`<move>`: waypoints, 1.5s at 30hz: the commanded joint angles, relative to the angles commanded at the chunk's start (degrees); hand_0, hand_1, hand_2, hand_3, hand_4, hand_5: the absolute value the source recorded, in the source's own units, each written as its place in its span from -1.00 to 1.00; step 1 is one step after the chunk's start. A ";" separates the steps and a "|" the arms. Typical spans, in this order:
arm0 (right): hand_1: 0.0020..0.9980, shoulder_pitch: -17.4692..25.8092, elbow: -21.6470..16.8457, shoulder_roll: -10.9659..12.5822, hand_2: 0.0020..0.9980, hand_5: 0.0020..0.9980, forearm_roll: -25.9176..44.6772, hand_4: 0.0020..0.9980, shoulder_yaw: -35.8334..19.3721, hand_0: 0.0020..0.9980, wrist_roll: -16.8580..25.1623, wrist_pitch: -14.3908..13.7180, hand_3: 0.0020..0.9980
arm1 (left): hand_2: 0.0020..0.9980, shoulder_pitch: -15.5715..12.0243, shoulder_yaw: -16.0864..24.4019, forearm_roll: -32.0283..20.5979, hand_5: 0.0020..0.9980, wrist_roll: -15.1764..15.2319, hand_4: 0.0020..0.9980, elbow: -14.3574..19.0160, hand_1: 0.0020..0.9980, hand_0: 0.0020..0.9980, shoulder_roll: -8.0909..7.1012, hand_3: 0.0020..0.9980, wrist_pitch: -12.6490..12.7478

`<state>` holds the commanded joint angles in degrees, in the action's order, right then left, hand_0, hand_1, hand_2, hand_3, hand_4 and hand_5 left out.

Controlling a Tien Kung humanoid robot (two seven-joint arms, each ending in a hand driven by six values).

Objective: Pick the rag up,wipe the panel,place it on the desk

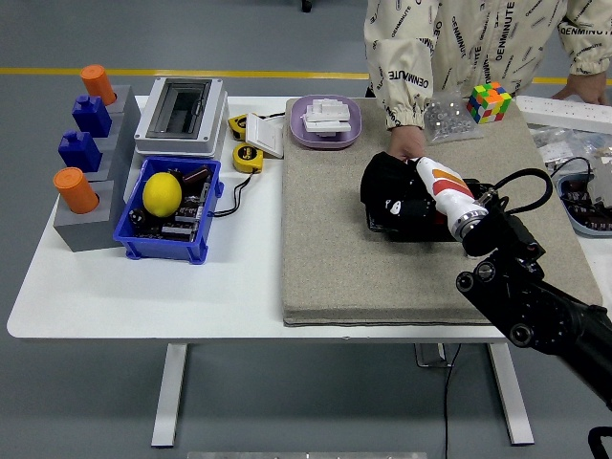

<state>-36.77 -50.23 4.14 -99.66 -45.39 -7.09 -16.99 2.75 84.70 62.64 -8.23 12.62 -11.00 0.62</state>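
Note:
A black panel (417,226) lies flat on the grey felt mat (335,258), right of centre. My right hand (402,191) presses a black rag (384,179) onto the panel's left end; the fingers curl over the rag. The black forearm runs down to the lower right corner. A person's hand (404,143) rests at the panel's far edge, just behind my hand. No left arm shows.
A purple tray (327,134) with white parts sits at the mat's far left. A blue bin (168,212) with a yellow lemon (162,194), a grey box (182,116), tape measures (249,157) and blocks stand on the left. A colour cube (489,101) lies far right.

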 joint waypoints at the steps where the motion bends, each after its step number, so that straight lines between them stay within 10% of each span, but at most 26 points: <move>1: -0.09 -0.10 0.05 -0.29 -0.01 -0.64 0.05 0.48 0.16 -0.20 0.02 0.01 -0.03 | 0.31 0.03 -0.03 -0.03 -0.13 0.00 0.25 0.00 0.28 0.22 0.00 0.12 -0.01; 20: -0.09 -1.05 -0.16 -4.14 -0.01 -0.64 0.56 0.48 3.12 -0.20 0.17 -0.08 -0.03 | 0.31 0.00 -0.72 -0.20 -0.13 -0.03 0.25 0.00 0.28 0.23 -0.25 0.12 0.01; 45: -0.09 -1.55 0.46 -3.63 -0.01 -0.64 1.14 0.49 4.29 -0.20 0.15 0.11 -0.02 | 0.31 0.21 -0.53 -0.01 -0.12 -0.02 0.25 0.06 0.28 0.22 -0.31 0.12 0.04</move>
<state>-38.32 -49.77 0.51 -98.52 -41.10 -6.94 -16.88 2.97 84.18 62.63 -8.24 12.68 -11.32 0.66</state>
